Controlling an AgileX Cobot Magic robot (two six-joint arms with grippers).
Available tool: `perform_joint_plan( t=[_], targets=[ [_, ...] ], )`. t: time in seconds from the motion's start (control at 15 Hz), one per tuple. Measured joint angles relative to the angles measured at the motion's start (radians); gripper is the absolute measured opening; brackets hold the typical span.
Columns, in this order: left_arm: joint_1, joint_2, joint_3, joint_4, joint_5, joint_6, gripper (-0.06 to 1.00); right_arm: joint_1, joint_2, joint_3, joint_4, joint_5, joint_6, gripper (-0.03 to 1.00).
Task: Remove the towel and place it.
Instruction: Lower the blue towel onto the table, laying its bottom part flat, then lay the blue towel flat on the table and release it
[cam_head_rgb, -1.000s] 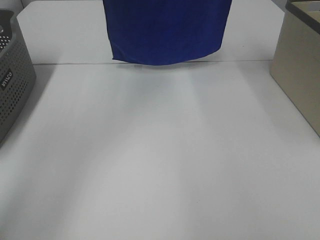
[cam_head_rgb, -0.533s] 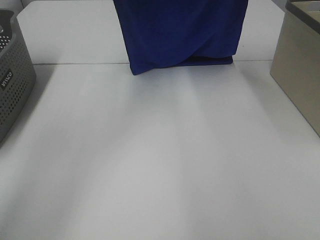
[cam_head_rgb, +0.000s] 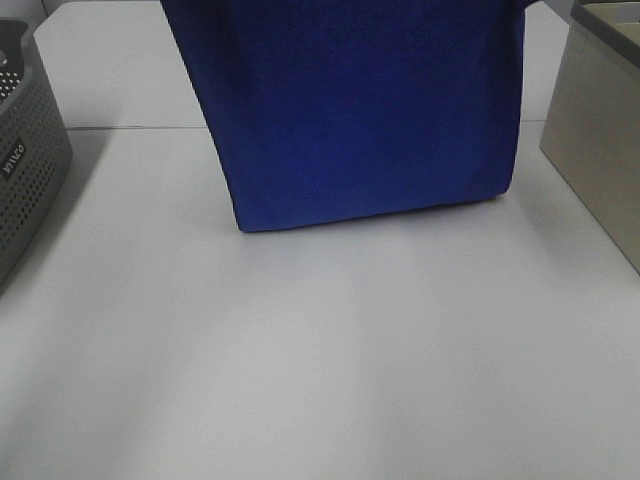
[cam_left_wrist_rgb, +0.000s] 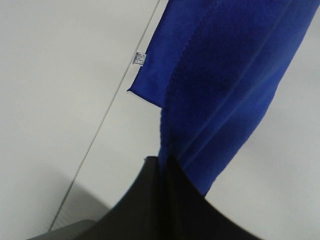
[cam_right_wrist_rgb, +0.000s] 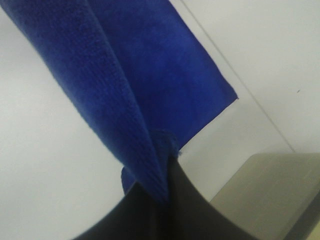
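Note:
The royal-blue towel (cam_head_rgb: 350, 110) hangs spread wide in the exterior high view, its lower edge at or just above the white table (cam_head_rgb: 320, 350). Both grippers are above that view, out of sight. In the left wrist view my left gripper (cam_left_wrist_rgb: 164, 164) is shut on one upper corner of the towel (cam_left_wrist_rgb: 225, 85); the small white tag (cam_left_wrist_rgb: 140, 59) shows on its far edge. In the right wrist view my right gripper (cam_right_wrist_rgb: 162, 197) is shut on the other upper corner of the towel (cam_right_wrist_rgb: 125, 80).
A grey perforated basket (cam_head_rgb: 25, 160) stands at the table's left edge. A beige box (cam_head_rgb: 600, 140) stands at the right edge and also shows in the right wrist view (cam_right_wrist_rgb: 265, 190). A seam (cam_head_rgb: 130, 128) crosses the table at the back.
The towel has come nearer the camera and lower. Its folded lower part has opened out, so it now hangs wider and longer, its bottom edge well in front of the seam.

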Motion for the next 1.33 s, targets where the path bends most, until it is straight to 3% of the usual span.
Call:
perform_joint_plan(
  t=[0.53,0.8,1.07,1.33],
  targets=[
    [0.0,-0.194,0.434,-0.047,0.002,-0.024,0.0,0.0,-0.117,0.349,0.162,0.002,0.071,0.02],
    [0.0,-0.295,0.723,-0.167,0.0,0.0,0.0,0.0,-0.216,0.653,0.221,0.002,0.117,0.02],
    [0.0,-0.348,0.902,-0.217,0.0,0.0,0.0,0.0,-0.269,0.809,0.298,0.002,0.128,0.02],
    [-0.017,-0.397,1.088,-0.289,-0.001,0.003,0.0,0.0,-0.294,0.968,0.31,0.002,0.129,0.02]
  ],
)
